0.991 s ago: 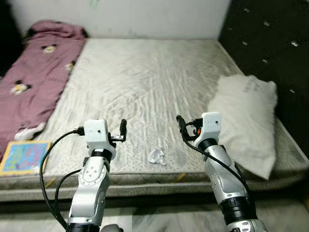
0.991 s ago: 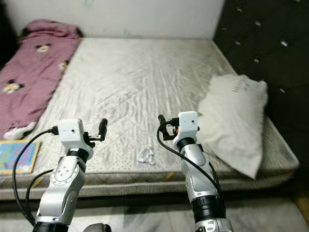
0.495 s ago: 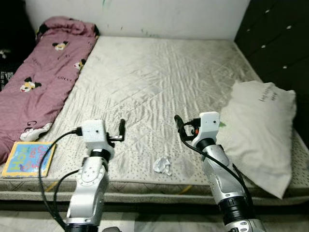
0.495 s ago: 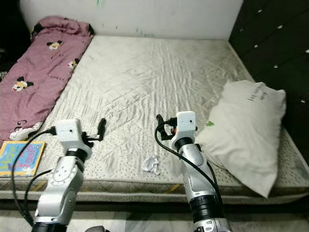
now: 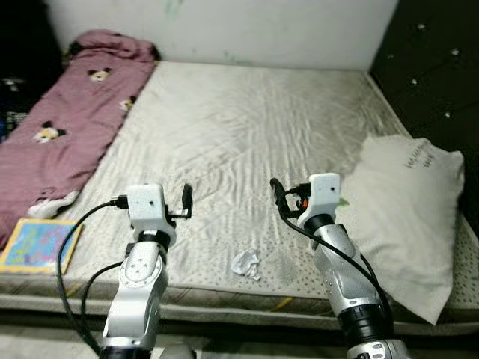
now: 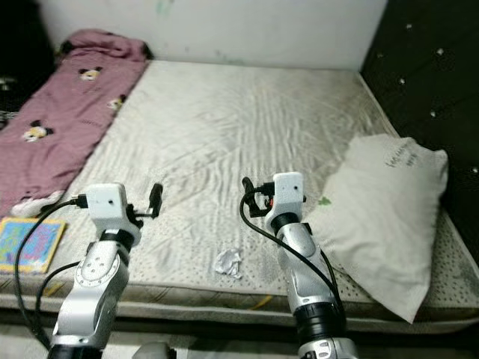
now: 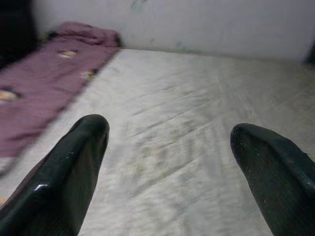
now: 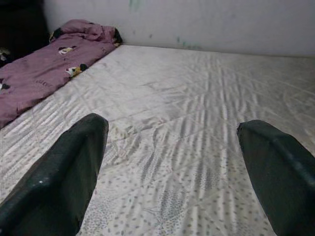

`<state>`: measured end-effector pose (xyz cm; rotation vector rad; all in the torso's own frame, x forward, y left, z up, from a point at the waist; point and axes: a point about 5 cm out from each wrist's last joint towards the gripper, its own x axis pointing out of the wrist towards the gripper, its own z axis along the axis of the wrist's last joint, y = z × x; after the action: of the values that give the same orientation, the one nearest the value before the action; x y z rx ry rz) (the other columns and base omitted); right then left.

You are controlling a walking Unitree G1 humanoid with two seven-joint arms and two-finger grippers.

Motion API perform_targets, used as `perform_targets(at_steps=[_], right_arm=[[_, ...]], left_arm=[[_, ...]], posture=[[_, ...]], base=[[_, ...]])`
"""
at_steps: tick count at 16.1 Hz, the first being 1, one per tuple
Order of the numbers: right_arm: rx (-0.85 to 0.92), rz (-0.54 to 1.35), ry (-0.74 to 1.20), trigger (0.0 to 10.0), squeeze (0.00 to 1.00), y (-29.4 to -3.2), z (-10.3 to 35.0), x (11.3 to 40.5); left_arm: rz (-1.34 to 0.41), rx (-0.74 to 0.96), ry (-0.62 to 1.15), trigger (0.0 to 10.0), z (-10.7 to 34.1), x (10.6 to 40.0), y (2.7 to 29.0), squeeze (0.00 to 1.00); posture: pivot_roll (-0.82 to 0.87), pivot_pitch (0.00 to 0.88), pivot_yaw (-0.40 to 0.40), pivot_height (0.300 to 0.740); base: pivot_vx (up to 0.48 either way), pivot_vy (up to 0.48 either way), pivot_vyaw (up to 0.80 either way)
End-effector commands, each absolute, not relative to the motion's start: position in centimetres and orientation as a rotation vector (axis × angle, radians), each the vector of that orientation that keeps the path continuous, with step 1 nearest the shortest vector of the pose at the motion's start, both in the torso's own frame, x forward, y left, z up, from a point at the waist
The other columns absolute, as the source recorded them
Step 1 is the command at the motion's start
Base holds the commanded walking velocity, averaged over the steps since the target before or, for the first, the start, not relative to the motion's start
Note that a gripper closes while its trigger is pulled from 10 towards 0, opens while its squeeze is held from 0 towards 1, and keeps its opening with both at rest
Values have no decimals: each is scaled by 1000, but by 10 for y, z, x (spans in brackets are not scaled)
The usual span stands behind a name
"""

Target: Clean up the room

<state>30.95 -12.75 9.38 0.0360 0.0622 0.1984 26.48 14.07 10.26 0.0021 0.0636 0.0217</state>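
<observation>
Bare mattress (image 5: pixel 247 134) seen from its foot edge; crumpled white wrapper (image 5: pixel 245 263) lies near that edge at 6 o'clock, between both arms, untouched; its make cannot be read. Left gripper (image 7: pixel 167 162) held above mattress at 7 o'clock, fingers spread, nothing between them; right gripper (image 8: pixel 172 162) at 5 o'clock, likewise parted and empty. Pillow (image 5: pixel 408 217) at 3 o'clock, print illegible. Pink blanket (image 5: pixel 67 112) at 10 o'clock, cut off by frame. Colourful book (image 5: pixel 36 245) at 8 o'clock, cover blurred.
</observation>
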Motion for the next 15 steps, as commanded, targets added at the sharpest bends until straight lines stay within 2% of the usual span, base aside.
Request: perform_targets(at_steps=[1,2,5,15], right_arm=[[10,195,29,10000,0,-132,101,311],[2,190,23,10000,0,-133,101,311],[14,167,28,10000,0,-134,100,310],[116,90,53,10000,0,-140,103,307]], left_arm=[[6,41,63,10000,106,261,143,0],[-79,29,-4,10000,111,257,144,0],[9,44,24,10000,107,256,153,0],[-15,20,53,10000,106,258,150,0]], posture=[[52,0,-29,740],[55,0,-29,740],[59,0,-29,740],[52,2,-23,740]], base=[[0,0,0],[0,0,688],[0,0,783],[0,0,0]])
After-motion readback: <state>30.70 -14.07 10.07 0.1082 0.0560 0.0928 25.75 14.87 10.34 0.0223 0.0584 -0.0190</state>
